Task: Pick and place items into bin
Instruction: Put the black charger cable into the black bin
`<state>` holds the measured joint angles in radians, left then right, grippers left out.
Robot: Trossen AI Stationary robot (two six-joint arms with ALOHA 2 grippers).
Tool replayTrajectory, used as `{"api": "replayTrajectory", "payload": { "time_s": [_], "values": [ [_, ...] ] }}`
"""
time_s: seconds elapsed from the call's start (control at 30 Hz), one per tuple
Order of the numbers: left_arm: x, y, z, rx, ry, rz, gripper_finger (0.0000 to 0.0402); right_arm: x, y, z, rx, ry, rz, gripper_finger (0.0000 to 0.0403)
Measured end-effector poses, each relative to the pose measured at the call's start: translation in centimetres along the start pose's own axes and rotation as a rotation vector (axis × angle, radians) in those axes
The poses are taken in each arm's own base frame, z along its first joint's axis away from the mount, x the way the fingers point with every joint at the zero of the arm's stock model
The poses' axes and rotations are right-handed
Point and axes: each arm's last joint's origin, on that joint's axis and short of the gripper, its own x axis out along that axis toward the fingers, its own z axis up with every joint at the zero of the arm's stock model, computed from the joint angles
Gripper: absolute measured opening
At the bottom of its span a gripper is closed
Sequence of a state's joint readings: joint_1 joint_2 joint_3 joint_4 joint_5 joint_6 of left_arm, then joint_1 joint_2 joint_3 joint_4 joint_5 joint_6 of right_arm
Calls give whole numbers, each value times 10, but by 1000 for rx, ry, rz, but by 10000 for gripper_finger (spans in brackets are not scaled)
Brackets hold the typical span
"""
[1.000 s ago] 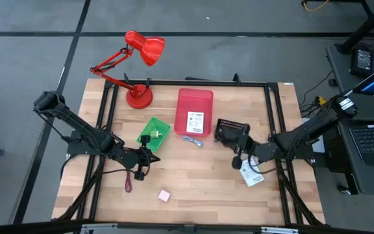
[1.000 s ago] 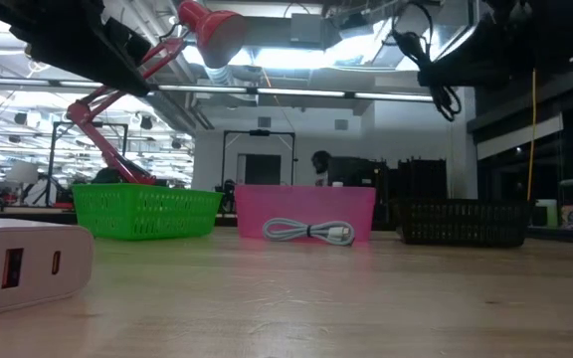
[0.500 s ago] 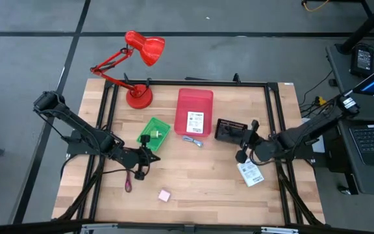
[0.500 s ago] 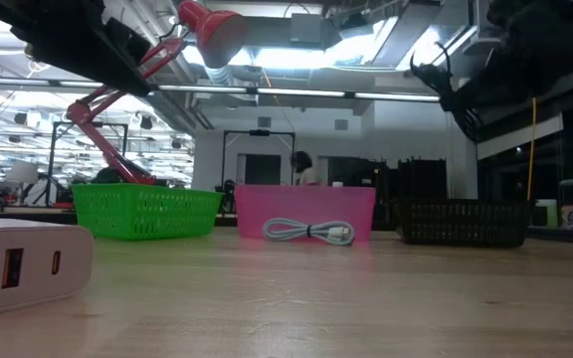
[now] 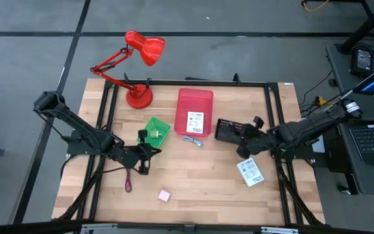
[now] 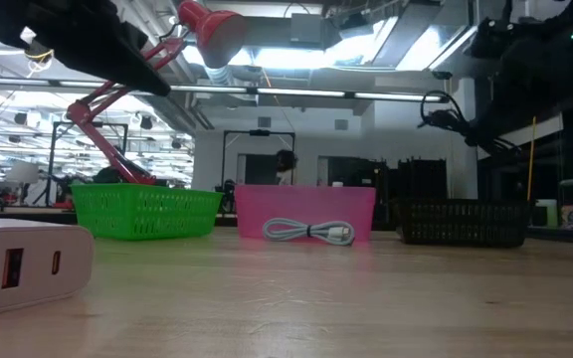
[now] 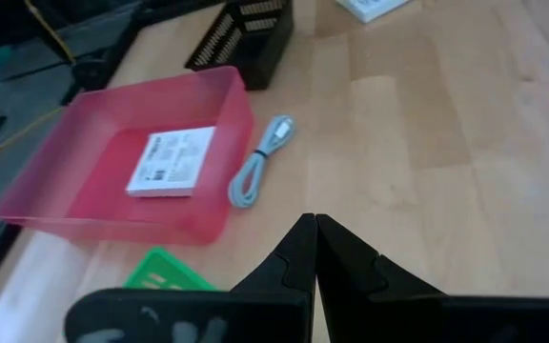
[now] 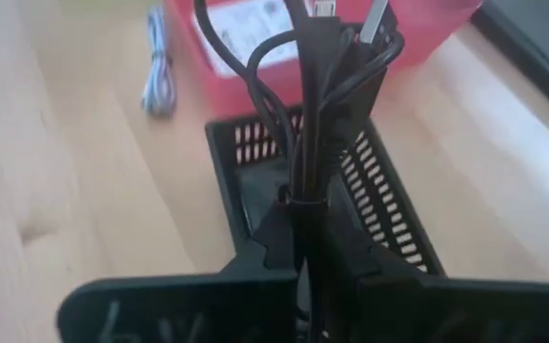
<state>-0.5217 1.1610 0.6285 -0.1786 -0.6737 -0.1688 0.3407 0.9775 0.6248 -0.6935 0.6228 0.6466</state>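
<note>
Black cord (image 8: 298,105), looped, pinched in right claw (image 8: 305,221), above slatted black bin (image 8: 370,205)

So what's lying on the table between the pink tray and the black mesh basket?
Mostly bare wood. In the high view only the coiled bluish-grey cable lies near that gap, just off the pink plastic tray's front edge, short of the black mesh basket.

Left arm reaches in from table's left edge, hand (image 5: 149,153) raised, fingers (image 7: 298,252) pressed together, empty. Right arm stretches in from right edge, hand (image 5: 250,135) aloft, clamped on black cord (image 8: 303,86).
</note>
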Motion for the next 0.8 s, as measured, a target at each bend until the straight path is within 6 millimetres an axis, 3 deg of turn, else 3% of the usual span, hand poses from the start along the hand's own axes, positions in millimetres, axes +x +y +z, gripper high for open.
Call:
{"api": "replayTrajectory", "payload": {
  "time_s": [0.27,0.8],
  "values": [
    [0,1,0,0,-6,32,4,7,-5,11,-66,65,-20,6],
    [0,1,0,0,-5,32,4,44,-3,7,-48,242,-103,6]
  ]
}}
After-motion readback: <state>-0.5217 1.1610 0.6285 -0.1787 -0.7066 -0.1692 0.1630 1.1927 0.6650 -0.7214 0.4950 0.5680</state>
